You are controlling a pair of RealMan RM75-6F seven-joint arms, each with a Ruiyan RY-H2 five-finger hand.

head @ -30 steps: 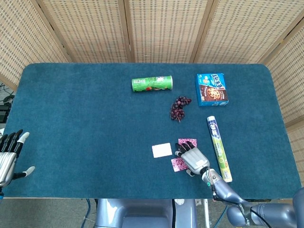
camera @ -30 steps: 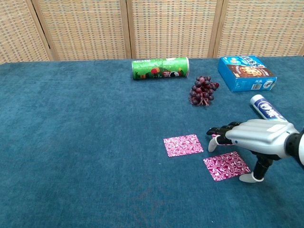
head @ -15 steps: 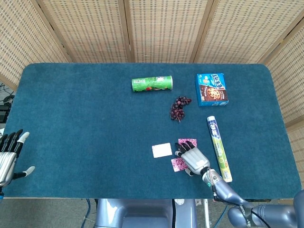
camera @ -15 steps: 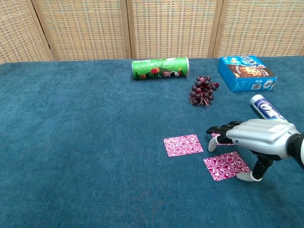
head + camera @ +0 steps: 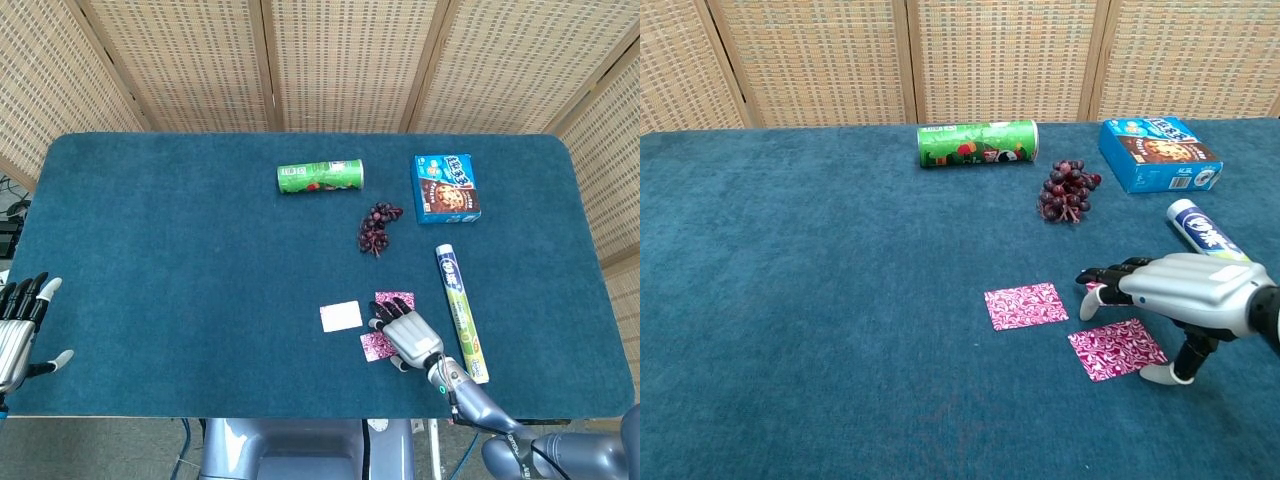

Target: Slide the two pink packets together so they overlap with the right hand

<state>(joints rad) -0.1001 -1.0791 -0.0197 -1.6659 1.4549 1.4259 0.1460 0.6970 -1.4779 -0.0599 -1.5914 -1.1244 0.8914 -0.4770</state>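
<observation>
Right hand: lower right of the chest view, palm down above the table, fingers stretched toward the left of the frame, thumb tip pointing down at the cloth. It grasps nothing; fingers are apart.
Fingertips: dark, over a third pink packet that is mostly hidden under the hand; whether they touch it cannot be told.
Near pink packet: flat on the table, lower right of centre in the chest view, partly beneath the right hand.
Left pink packet: flat, just left of the fingertips, apart from the near pink packet; no overlap between them. In the head view it looks pale.
Left hand: lower left edge of the head view, beside the table edge, fingers spread, holding nothing.
Table: covered in dark teal cloth.
Green can: lying on its side, upper centre.
Grapes: dark bunch, right of centre, below the can.
Blue box: upper right, flat.
Roll: white and blue with a yellow band, lying lengthwise just right of the right hand.
Screen: woven panels behind the table.
</observation>
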